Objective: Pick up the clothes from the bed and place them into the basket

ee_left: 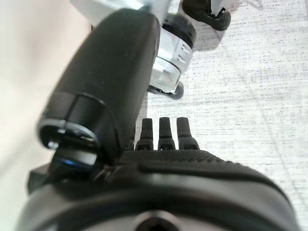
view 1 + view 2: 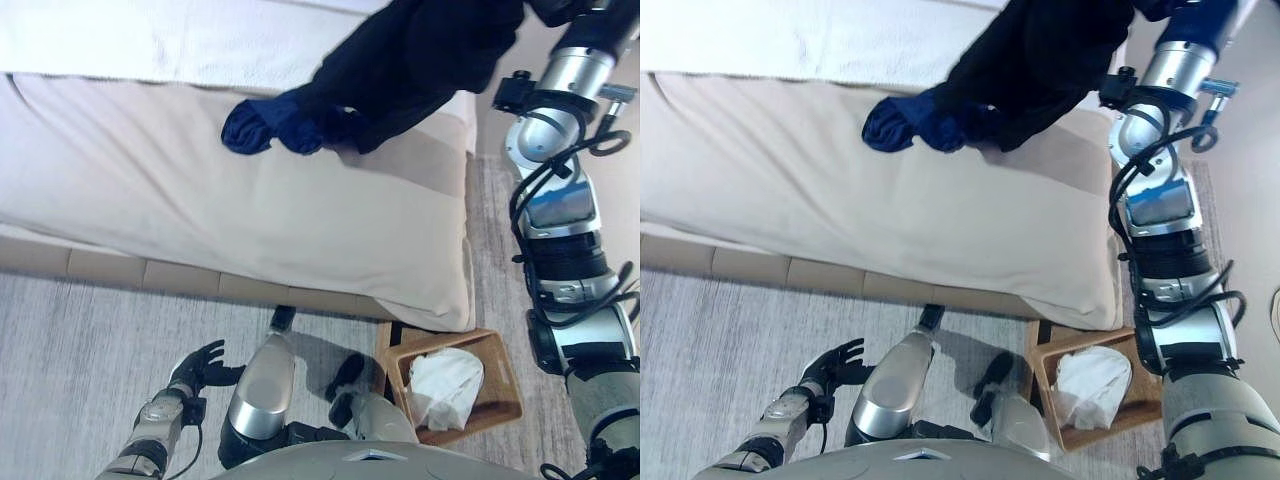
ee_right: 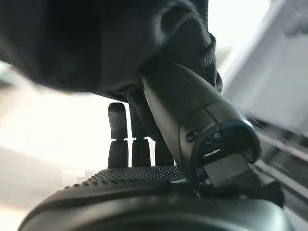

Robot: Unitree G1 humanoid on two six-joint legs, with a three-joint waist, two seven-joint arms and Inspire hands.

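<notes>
Bed [image 2: 250, 200] across the far side, garment [image 2: 400, 70] draped over its far right part, basket [image 2: 500, 400] on the floor [image 2: 80, 330] by the bed's near right corner, cloth [image 2: 445, 385] inside the basket

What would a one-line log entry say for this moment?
right hand: gripping dark garment, lifted over bed | left hand: idle, open | basket: holds white cloth

two dark garments [image 2: 420, 60], one basket [image 2: 500, 405], one bed [image 2: 200, 200]

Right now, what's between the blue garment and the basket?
In the left eye view, only bare beige bedcover runs from the blue garment down to the bed corner; the basket, holding white cloth, sits below it.
</notes>
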